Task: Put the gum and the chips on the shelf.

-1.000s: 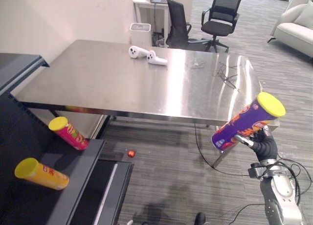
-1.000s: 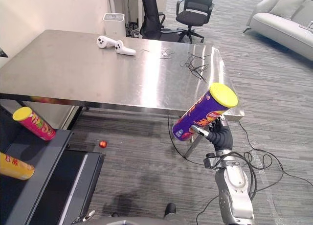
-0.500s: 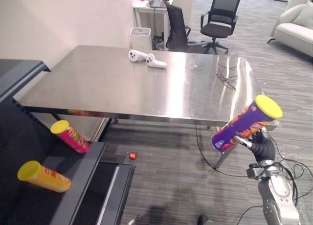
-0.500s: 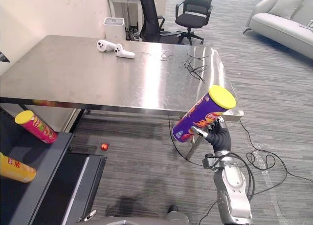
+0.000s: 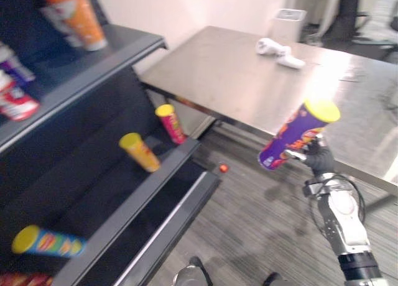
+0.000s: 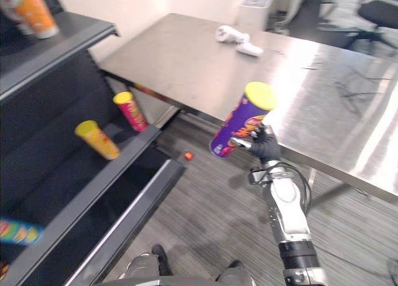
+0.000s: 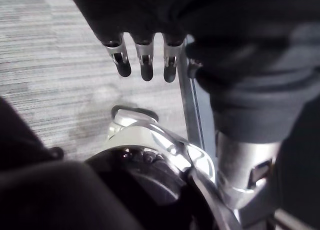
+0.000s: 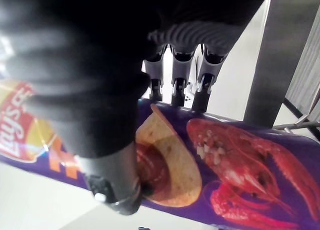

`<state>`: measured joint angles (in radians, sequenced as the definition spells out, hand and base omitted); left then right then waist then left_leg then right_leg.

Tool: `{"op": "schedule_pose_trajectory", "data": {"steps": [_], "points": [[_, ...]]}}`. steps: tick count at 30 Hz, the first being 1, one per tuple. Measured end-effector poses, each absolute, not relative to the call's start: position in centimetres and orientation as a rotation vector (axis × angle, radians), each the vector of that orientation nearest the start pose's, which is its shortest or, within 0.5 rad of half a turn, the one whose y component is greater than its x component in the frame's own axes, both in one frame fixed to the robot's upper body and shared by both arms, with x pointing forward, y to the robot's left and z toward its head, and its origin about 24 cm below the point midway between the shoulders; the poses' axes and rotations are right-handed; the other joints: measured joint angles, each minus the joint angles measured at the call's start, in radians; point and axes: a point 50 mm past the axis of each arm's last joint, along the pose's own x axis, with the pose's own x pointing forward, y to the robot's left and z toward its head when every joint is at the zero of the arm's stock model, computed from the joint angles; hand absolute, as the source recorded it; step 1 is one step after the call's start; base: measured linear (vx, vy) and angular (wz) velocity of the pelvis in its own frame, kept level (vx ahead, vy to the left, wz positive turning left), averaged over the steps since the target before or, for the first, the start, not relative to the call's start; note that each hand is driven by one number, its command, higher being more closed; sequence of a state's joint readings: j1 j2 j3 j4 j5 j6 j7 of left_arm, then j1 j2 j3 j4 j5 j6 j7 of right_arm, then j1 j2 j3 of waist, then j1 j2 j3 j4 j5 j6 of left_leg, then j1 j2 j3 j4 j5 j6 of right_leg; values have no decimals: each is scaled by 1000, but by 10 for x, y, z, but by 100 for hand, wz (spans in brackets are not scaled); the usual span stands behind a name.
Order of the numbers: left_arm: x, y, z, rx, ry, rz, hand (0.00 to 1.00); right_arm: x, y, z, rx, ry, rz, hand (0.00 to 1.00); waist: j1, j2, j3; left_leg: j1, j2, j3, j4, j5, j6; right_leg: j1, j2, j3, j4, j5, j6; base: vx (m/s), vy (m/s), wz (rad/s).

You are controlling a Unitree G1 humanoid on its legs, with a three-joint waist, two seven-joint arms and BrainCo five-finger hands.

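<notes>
- Right wrist view: right hand [image 8: 173, 87] had its fingers curled round the purple chips can [image 8: 240, 160].
- Can sat tilted, yellow lid up, in the air just off the steel table's [image 5: 236, 81] near edge.
- Left hand [image 7: 145, 60]: fingers straight, empty.

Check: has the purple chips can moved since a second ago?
Yes. The camera swung, but against the steel table the purple chips can in the right hand has gone from the near right corner leftward along the edge, toward the shelf.
</notes>
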<state>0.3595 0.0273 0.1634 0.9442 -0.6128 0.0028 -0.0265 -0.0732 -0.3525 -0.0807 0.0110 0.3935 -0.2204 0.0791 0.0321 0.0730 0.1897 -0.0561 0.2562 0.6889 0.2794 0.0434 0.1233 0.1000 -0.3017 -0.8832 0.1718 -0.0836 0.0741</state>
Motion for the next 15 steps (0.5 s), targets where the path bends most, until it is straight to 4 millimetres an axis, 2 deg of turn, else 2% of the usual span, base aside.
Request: {"op": "schedule_pose_trajectory", "data": {"steps": [1,2,3,4,5,6,8,10,11,12,13,15], "points": [[1,189,-167,-607,1153,620,0,261,-232,99,20,-306,-8,100,1,-5,-2,-8,-22,10,-39,46,-5,10,-14,-48,1,0,2,-63,75,126],[-1,190,-167,-608,1157,616,0,259,-232,97,23,-300,-10,100,11,-21,-7,1,-72,-12,-138,110,-32,19,-26,-95,-22,1,3,-59,71,110],[-1,190,-168,-609,1158,617,0,257,-233,96,25,-300,-14,100,10,-28,-4,2,-76,-13,-138,96,-30,28,-30,-128,-28,4,3,-47,53,83],[-3,191,-168,-605,1166,620,0,255,-233,92,32,-287,-23,100,12,-33,-4,8,-64,9,-73,34,-29,44,-37,-158,-27,4,3,2,48,77],[-7,192,-167,-588,1176,618,0,249,-235,87,40,-271,-41,100,11,-39,-9,33,-59,50,1,-28,-38,66,-48,-189,-25,7,9,23,75,91],[-9,193,-167,-569,1184,611,0,243,-239,86,33,-266,-56,100,2,-33,-16,53,-62,100,0,-48,-59,83,-58,-221,-8,13,19,28,109,102],[-8,197,-167,-536,1186,593,0,237,-246,85,32,-259,-98,100,-14,-19,-39,35,-99,144,-71,-50,-58,77,-64,-271,19,22,32,2,144,100],[-10,197,-167,-529,1199,590,0,232,-250,82,29,-242,-117,100,-16,-22,-48,44,-139,108,-186,-48,-58,76,-59,-308,31,25,38,-16,128,76],[-14,195,-168,-526,1222,584,0,228,-251,80,35,-233,-133,100,-25,-7,-64,62,-167,56,-287,-41,-67,75,-55,-318,56,19,33,-42,118,100],[-15,194,-169,-525,1231,582,0,226,-250,76,65,-226,-159,100,-37,-21,-66,65,-197,13,-350,-4,-56,72,-71,-310,85,9,23,-53,88,99],[-17,196,-169,-522,1236,585,0,225,-250,74,74,-220,-169,100,-40,-28,-66,65,-203,2,-361,0,-53,66,-78,-300,102,6,19,-74,57,77],[-22,198,-169,-510,1245,589,0,226,-247,72,90,-213,-171,100,-24,-49,-63,72,-225,-17,-367,1,-45,62,-119,-254,167,-2,5,-74,23,36]]}}
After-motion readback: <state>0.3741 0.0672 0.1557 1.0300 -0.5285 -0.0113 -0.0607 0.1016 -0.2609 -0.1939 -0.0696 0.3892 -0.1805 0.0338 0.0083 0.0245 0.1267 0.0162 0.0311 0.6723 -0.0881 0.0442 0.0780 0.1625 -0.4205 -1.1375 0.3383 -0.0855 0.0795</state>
